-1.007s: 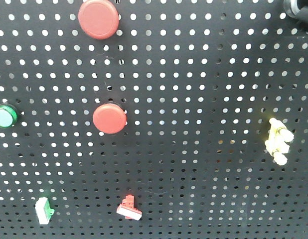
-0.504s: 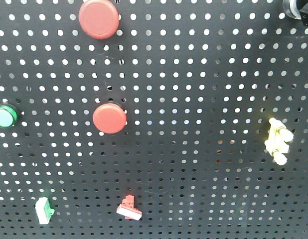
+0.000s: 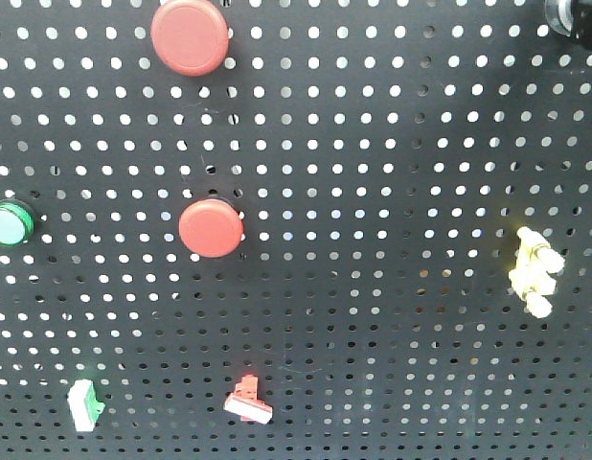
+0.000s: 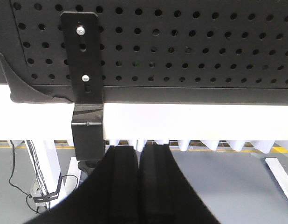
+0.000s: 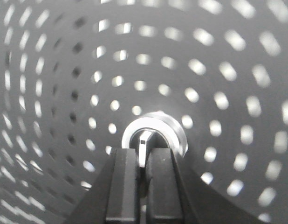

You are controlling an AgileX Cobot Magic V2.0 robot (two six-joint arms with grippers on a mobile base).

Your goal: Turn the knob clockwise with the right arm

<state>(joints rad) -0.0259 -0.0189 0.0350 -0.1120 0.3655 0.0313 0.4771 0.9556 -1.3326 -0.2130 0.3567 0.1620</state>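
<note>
In the right wrist view a round knob with a silver ring (image 5: 155,122) and a narrow white pointer handle (image 5: 145,140) sits on the black pegboard. My right gripper (image 5: 143,156) is pressed up to it, its two black fingers shut on the pointer handle from either side. In the front view the knob's silver ring shows at the top right corner, with the dark gripper against it. My left gripper (image 4: 138,151) is shut and empty, below the board's lower edge.
The black pegboard (image 3: 392,144) carries two red round buttons (image 3: 189,35) (image 3: 211,228), a green button (image 3: 9,223), a green-white switch (image 3: 85,405), a red switch (image 3: 248,402) and a pale yellow fitting (image 3: 535,273). A black bracket (image 4: 83,70) holds the board to a white rail (image 4: 190,122).
The dark part at the front view's top right corner has shifted slightly up and towards the edge. Everything on the board stays where it was.
</note>
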